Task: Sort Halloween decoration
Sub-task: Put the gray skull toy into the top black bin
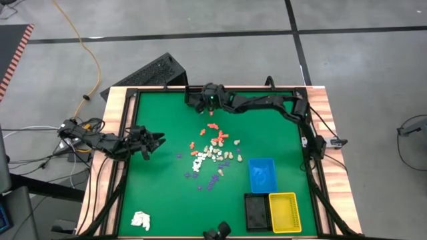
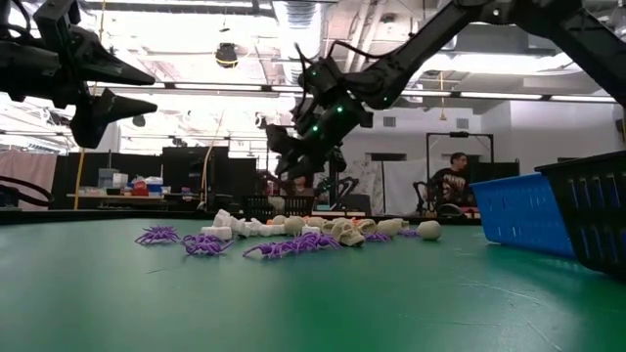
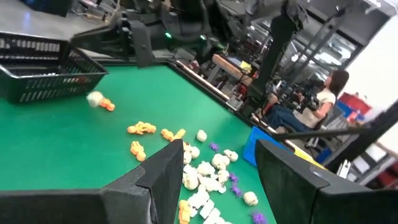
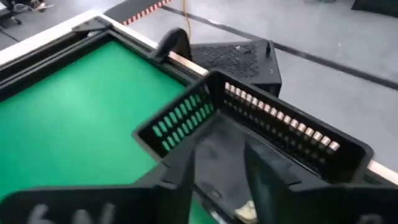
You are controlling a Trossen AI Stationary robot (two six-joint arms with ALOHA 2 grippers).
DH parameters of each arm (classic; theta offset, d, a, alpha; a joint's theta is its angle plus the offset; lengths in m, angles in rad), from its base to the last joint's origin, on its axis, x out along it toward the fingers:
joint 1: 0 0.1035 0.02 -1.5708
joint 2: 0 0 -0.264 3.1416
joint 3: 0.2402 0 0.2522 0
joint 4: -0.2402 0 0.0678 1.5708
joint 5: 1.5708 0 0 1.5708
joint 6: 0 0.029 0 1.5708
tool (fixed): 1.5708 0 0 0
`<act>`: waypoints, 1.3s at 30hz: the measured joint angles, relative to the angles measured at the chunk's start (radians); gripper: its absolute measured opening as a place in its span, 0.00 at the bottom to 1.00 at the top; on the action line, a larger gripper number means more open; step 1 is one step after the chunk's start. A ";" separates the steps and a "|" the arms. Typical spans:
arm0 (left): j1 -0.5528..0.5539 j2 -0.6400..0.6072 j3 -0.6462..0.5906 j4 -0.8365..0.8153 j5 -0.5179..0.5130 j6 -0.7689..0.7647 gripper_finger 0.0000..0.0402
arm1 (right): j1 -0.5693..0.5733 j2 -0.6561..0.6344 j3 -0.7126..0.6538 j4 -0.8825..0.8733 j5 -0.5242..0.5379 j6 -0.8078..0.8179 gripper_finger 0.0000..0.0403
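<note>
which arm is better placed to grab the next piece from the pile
Probably the left. Its end effector is open, empty and level with the pile of decoration pieces on the left side. The right end effector is up at the far edge over a black basket, fingers parted.

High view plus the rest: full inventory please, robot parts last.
table: one, green top, wooden border
orange pieces: several, orange-red, mid-table, far side of the pile
cream pieces: many, cream, middle of the pile
white pieces: a few, white, left side of the pile
purple pieces: several, purple, near side of the pile
blue tray: one, blue, right of the pile
black tray: one, black, near edge
yellow tray: one, yellow, beside the black tray
black basket: one, black, far edge, under the right gripper
paper wad: one, white, near-left corner
people: at least two, one seated, in the room behind
left gripper: open, left side of the table
right gripper: open, over the black basket
</note>
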 joint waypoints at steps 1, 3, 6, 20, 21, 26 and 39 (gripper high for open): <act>0.000 0.000 0.000 0.000 0.007 0.014 0.47 | -0.003 -0.005 0.000 -0.004 -0.023 0.002 0.41; 0.000 0.000 0.000 0.000 0.025 0.045 0.47 | -0.005 -0.024 -0.003 -0.017 -0.064 -0.002 0.45; 0.000 0.000 0.000 0.001 0.035 0.068 0.47 | 0.002 -0.090 -0.002 -0.060 -0.135 -0.028 0.48; 0.000 0.000 0.000 0.002 0.068 0.075 0.47 | 0.156 -0.113 -0.080 -0.250 -0.027 -0.194 0.42; 0.000 0.000 0.000 0.002 0.075 0.071 0.47 | 0.156 -0.111 -0.098 -0.231 -0.026 -0.180 0.42; 0.000 0.005 0.000 0.002 0.081 0.067 0.47 | 0.149 -0.111 -0.197 -0.059 -0.026 -0.187 0.42; 0.000 0.015 0.000 0.002 0.080 0.073 0.47 | 0.125 -0.102 -0.291 0.106 -0.050 -0.236 0.42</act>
